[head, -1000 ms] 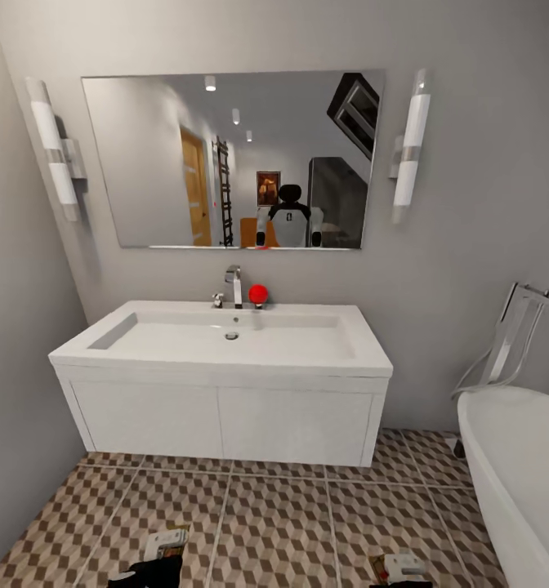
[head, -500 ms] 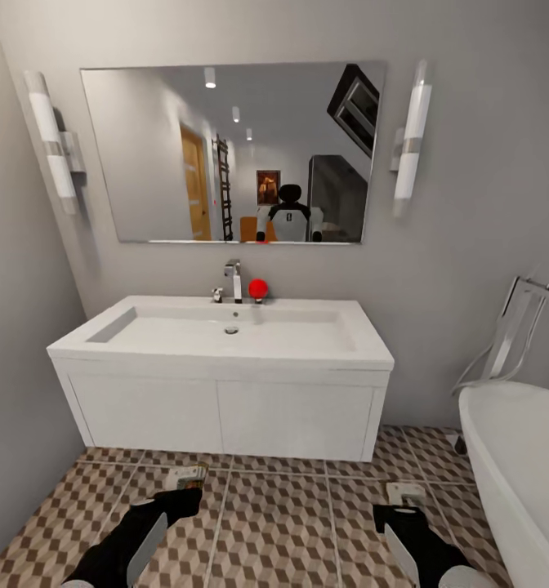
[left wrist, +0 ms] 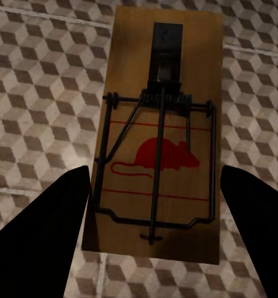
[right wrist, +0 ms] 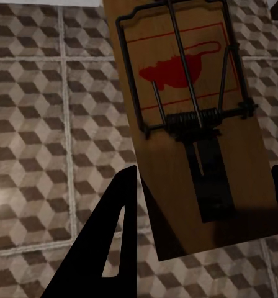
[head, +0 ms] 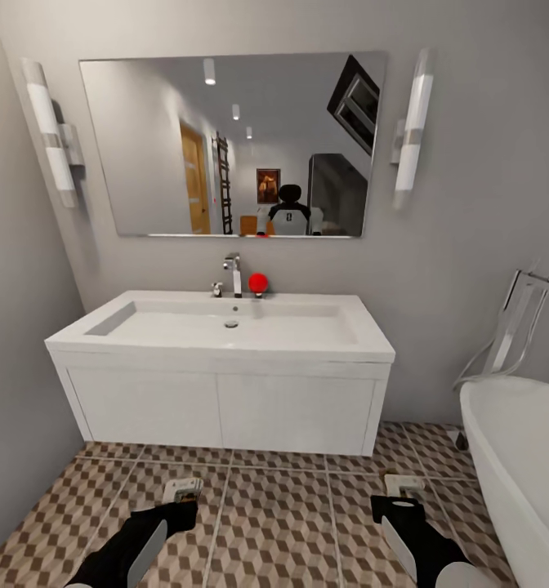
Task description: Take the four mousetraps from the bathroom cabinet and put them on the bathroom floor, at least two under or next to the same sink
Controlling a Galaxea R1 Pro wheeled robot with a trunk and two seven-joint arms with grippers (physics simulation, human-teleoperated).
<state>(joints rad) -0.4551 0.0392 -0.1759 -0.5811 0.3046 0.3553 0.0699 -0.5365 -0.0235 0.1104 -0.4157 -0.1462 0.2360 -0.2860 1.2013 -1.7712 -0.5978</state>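
Observation:
In the head view my left gripper (head: 181,500) is shut on a mousetrap (head: 182,489), held low over the bathroom floor (head: 278,510) in front of the white sink (head: 217,349). My right gripper (head: 402,496) is shut on a second mousetrap (head: 404,483), to the right of the vanity's front. In the left wrist view the mousetrap (left wrist: 161,143) is a wooden board with a red mouse print and a wire spring, lying between the dark fingers (left wrist: 49,242). The right wrist view has the other mousetrap (right wrist: 188,118) between its fingers (right wrist: 108,245), above the cube-patterned tiles (right wrist: 46,124).
The sink sits on a white wall-hung vanity (head: 225,408) with a gap beneath it. A white bathtub (head: 515,449) stands at the right, and a grey wall (head: 17,392) closes the left. A mirror (head: 225,147) hangs above the faucet (head: 234,273).
Both arms have reached forward toward the vanity, carrying their mousetraps farther over the tiles. The head view has shifted slightly, so the sink sits a little higher in the picture.

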